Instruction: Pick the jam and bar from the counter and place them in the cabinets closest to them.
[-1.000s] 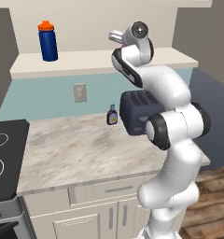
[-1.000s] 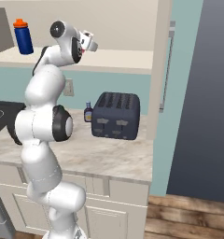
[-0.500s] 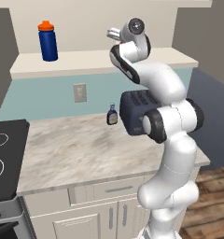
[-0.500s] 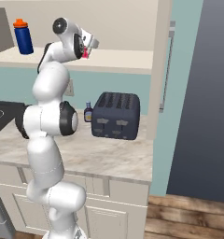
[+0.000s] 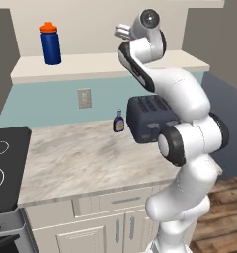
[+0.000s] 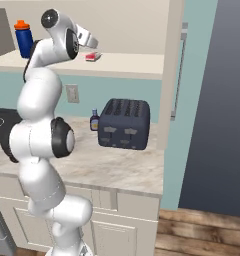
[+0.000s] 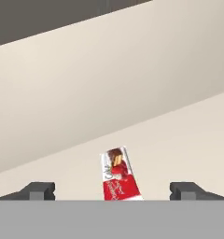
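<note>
The cream shelf is spanning the upper frame above the marble counter; the bar is lying on it, low centre in the hand view, between the gripper's widely spread fingers.

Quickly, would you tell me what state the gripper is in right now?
Gripper: open, holding nothing; the bar lies on the cabinet shelf between its spread fingertips.

Pale teal wall with outlet, wood plank floor, black stovetop, dark grey side wall
</note>
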{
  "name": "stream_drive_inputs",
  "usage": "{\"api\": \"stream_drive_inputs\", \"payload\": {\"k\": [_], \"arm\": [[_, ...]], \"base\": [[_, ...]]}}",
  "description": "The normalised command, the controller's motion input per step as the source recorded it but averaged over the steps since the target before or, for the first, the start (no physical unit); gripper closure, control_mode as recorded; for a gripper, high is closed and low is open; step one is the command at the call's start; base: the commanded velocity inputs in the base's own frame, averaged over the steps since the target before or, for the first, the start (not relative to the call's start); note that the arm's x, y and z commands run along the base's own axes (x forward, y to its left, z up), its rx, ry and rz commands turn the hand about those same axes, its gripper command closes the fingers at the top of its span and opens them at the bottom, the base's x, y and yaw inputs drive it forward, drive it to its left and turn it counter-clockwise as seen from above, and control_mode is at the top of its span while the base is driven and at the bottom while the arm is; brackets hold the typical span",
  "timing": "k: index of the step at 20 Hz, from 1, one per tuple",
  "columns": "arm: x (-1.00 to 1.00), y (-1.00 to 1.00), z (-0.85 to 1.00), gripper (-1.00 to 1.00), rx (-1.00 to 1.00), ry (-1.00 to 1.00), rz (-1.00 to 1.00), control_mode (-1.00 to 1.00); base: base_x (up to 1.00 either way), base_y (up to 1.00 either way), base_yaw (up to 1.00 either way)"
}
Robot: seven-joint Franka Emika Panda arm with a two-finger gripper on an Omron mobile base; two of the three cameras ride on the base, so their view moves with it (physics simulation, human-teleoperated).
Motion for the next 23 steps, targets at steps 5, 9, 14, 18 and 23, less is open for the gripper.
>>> {"api": "stream_drive_inputs", "payload": {"k": [5, 9, 14, 18, 23], "arm": [[-1.0, 0.01, -0.05, -1.0, -0.03, -0.05, 0.06, -1.0], [-1.0, 0.0, -0.09, -1.0, -0.04, -0.05, 0.05, -1.0], [-1.0, 0.02, -0.07, -1.0, -0.04, -0.1, 0.03, -1.0], [-1.0, 0.09, 0.0, -1.0, -0.01, -0.22, 0.0, -1.0], [-0.91, 0.01, 0.0, -1.0, 0.0, -0.18, 0.0, -1.0]], "base": [[0.0, 0.0, 0.0], [0.0, 0.0, 0.0], [0.0, 0.0, 0.0], [0.0, 0.0, 0.0], [0.0, 0.0, 0.0]]}}
